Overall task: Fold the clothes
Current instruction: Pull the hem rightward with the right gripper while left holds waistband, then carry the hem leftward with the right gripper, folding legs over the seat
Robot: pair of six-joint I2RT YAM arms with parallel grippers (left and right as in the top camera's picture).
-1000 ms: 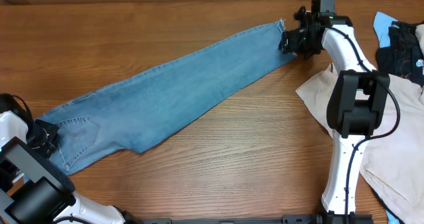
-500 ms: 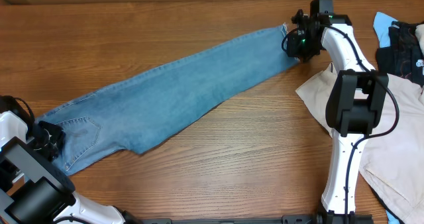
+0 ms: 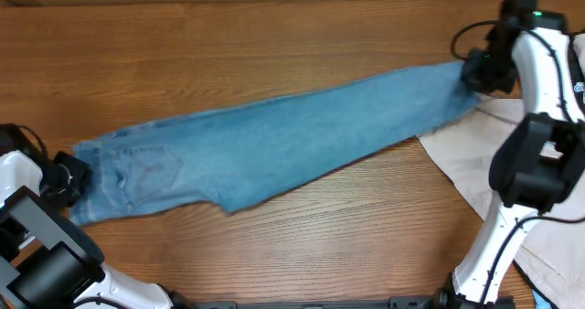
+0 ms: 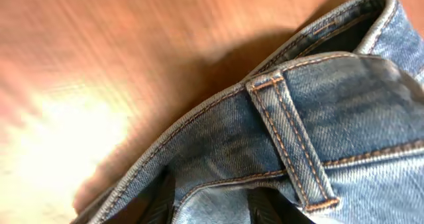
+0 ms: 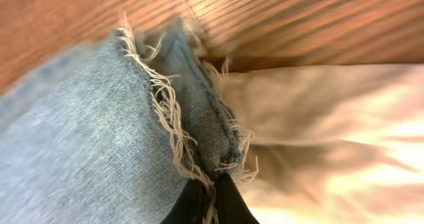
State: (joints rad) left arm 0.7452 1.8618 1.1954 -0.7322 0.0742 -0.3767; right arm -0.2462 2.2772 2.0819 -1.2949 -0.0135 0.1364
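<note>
On R wrist cam: frayed jeans [image 5: 66,151] hem [image 5: 173,134]

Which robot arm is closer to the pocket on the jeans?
Left. The left arm sits at the waistband, just beside the pocket; the right arm is far off, jaws pinching the frayed hem.

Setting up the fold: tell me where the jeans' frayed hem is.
Overhead, the frayed hem sits at the far right of the table, pinched in the right claw, beside the beige cloth.
</note>
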